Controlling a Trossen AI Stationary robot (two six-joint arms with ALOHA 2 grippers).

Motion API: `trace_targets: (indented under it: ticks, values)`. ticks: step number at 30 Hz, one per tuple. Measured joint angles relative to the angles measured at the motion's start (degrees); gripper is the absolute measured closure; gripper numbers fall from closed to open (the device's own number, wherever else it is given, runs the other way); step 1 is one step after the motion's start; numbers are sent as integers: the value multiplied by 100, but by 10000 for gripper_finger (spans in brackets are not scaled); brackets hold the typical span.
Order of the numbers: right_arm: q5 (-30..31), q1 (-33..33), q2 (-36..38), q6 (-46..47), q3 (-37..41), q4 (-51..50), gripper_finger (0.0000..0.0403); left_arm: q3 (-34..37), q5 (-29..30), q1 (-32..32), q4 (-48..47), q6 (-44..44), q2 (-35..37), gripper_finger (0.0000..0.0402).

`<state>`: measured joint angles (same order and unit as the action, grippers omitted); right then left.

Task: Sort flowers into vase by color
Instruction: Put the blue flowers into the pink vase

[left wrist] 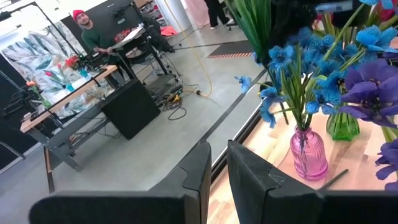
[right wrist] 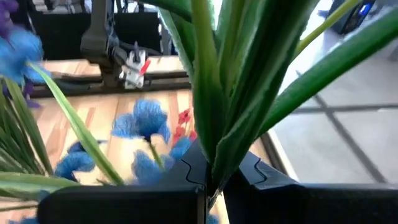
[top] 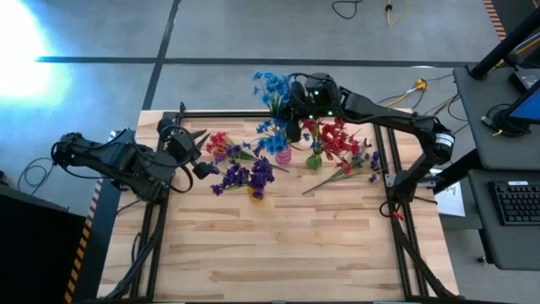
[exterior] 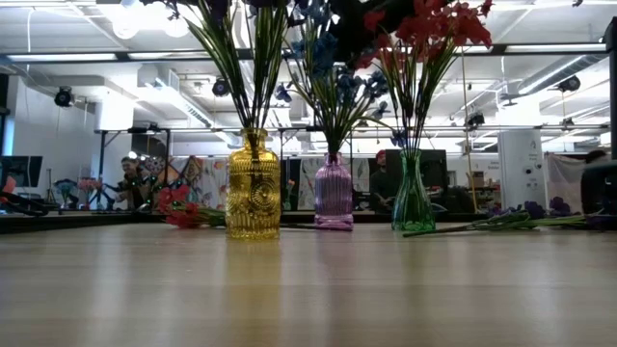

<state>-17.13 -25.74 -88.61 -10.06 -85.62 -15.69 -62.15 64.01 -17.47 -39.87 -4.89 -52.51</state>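
Note:
Three vases stand mid-table: a yellow vase (exterior: pixel 254 188) with purple flowers (top: pixel 245 176), a pink vase (exterior: pixel 334 198) with blue flowers (top: pixel 272 139), and a green vase (exterior: pixel 413 198) with red flowers (top: pixel 336 139). Loose red sprigs (top: pixel 224 145) lie flat to the left of the vases, and loose purple sprigs (top: pixel 364 165) lie to the right. My right gripper (top: pixel 294 110) hovers above the pink vase's far side, shut on a blue sprig (top: pixel 270 84). My left gripper (top: pixel 201 160) waits left of the yellow vase, empty, its fingers a narrow gap apart (left wrist: pixel 216 165). My right gripper pinches the blue sprig by its bundle of green leaves and stem (right wrist: pixel 211 158) between the two fingers. The leaves fan out past the fingertips. The sprig is lifted clear of the table, and its blue blooms (top: pixel 268 83) point toward the table's far edge.
A black frame rail (top: pixel 219 114) runs along the far edge, with side rails left and right. The near half of the wooden table (top: pixel 278 245) holds nothing. Beyond the far edge a person (left wrist: pixel 93 34) works at a bench in the room.

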Motion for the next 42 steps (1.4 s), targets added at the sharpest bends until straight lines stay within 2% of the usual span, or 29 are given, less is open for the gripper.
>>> trace_targets:
  ticks: [15, 22, 25, 38, 42]
  values:
    - [1, 61, -80, 290, -167, -550, 385, 3, 0, 2, -59, -13, 0, 363]
    - [83, 61, -116, 148, -172, -657, 385, 3, -2, 1, -56, -17, 0, 363]
    - [265, 61, -143, 16, -165, -637, 385, 3, -2, 0, -54, -33, 0, 363]
    - [280, 61, -163, -8, -147, -615, 385, 3, -2, 0, -56, -34, 0, 363]
    - [433, 61, -93, -114, -145, -89, 385, 3, -4, 2, -49, -16, -2, 363]
